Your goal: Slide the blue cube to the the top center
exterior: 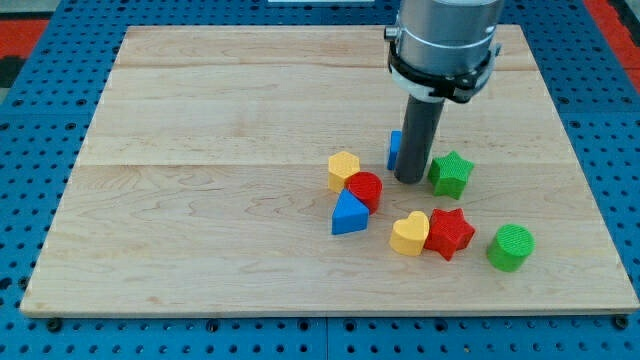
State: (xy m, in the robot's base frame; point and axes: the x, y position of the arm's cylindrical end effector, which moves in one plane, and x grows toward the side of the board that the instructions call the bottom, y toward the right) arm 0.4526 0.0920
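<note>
The blue cube (395, 150) sits right of the board's middle, mostly hidden behind the dark rod; only its left edge shows. My tip (409, 180) rests on the board just to the cube's right and in front of it, touching or nearly touching it. A green star (450, 174) lies just right of the tip.
A yellow hexagon block (343, 169), a red round block (365, 189) and a blue triangular block (349, 214) cluster left of the tip. A yellow heart (409, 234), a red star (449, 232) and a green cylinder (511, 247) lie toward the view's bottom right. The wooden board (200, 150) rests on a blue pegboard.
</note>
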